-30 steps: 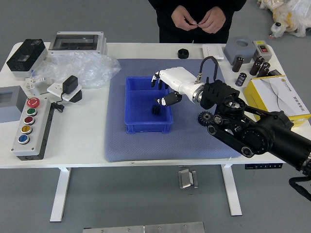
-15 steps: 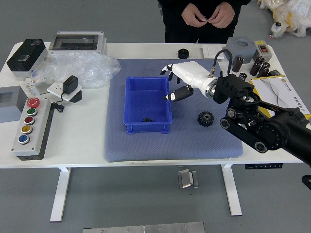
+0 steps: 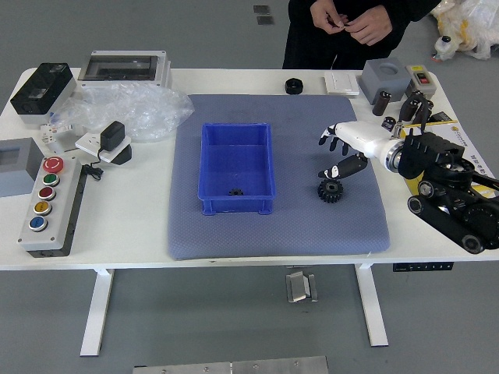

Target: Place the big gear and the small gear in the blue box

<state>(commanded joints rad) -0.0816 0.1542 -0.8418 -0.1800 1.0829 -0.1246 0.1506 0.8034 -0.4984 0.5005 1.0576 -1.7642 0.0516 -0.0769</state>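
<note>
Small gear (image 3: 235, 192): dark, lying on the floor of the blue box (image 3: 237, 208), close to the wall nearest the robot. Blue box: open-topped, upright on a blue-grey mat (image 3: 277, 234), left of the mat's middle. Big gear (image 3: 330, 192): black, toothed, lying on the mat to the right of the box and apart from it. Right hand (image 3: 365, 142): reaching in from the right, fingers (image 3: 343, 167) parted in a wide, empty grasp, the tip of the lowest digit near the far side of the big gear; whether the two touch cannot be told. Black round piece (image 3: 294, 86): on the white table (image 3: 210, 80), at the mat's far edge. Person (image 3: 343, 51): dark-clothed, standing at the far side, both hands (image 3: 368, 25) raised close together in front of the body; whether they hold anything is unclear. Left side of the table: a button panel (image 3: 58, 226) with a column of coloured buttons, a clear plastic bag (image 3: 144, 109) and a black box (image 3: 45, 88). Right side: a grey block (image 3: 384, 79), dark cylinders (image 3: 381, 103) and a yellow-and-white carton (image 3: 468, 148), partly hidden by the right arm.
</note>
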